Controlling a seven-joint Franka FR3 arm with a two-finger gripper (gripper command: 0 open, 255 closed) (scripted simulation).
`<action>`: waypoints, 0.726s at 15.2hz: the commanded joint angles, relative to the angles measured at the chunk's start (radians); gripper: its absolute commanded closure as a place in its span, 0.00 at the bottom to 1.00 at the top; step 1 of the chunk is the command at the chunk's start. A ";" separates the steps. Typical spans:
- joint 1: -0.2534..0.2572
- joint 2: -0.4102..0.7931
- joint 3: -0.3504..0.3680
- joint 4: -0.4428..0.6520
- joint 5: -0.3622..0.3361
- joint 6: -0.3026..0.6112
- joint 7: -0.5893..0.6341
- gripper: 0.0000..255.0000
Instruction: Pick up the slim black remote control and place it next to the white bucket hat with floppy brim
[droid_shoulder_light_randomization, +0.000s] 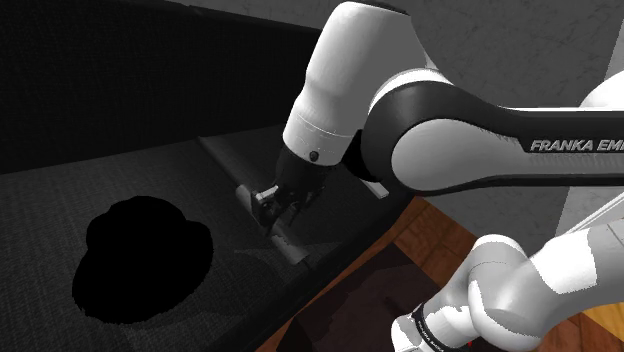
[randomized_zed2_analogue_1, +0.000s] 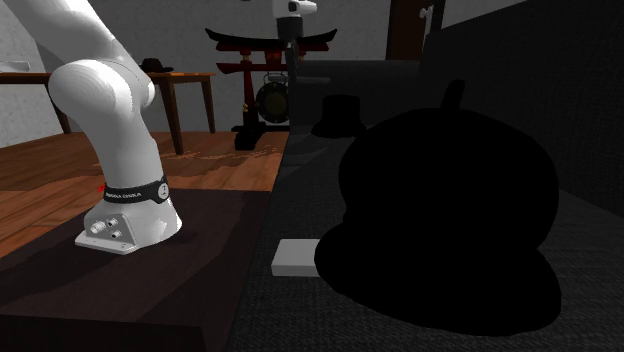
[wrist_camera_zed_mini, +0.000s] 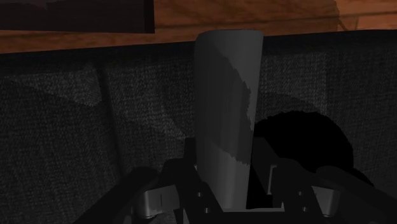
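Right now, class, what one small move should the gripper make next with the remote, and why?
Probably move the gripper with the remote towards the hat. The grey slab is held up above the dark seat between its fingers, with a dark gap beside one finger, yet it looks held already. The hat, drawn black, lies apart, so setting down comes after.

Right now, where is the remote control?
In the shoulder view the grey remote is held in the air above the dark sofa seat near its front edge, to the right of the black hat, with the pincer closed on it.
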 joint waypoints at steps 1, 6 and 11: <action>0.001 0.006 0.006 -0.020 0.002 0.027 0.002 1.00; 0.003 0.022 0.016 -0.074 0.005 0.097 0.001 1.00; 0.004 0.045 0.028 -0.123 0.006 0.169 0.001 1.00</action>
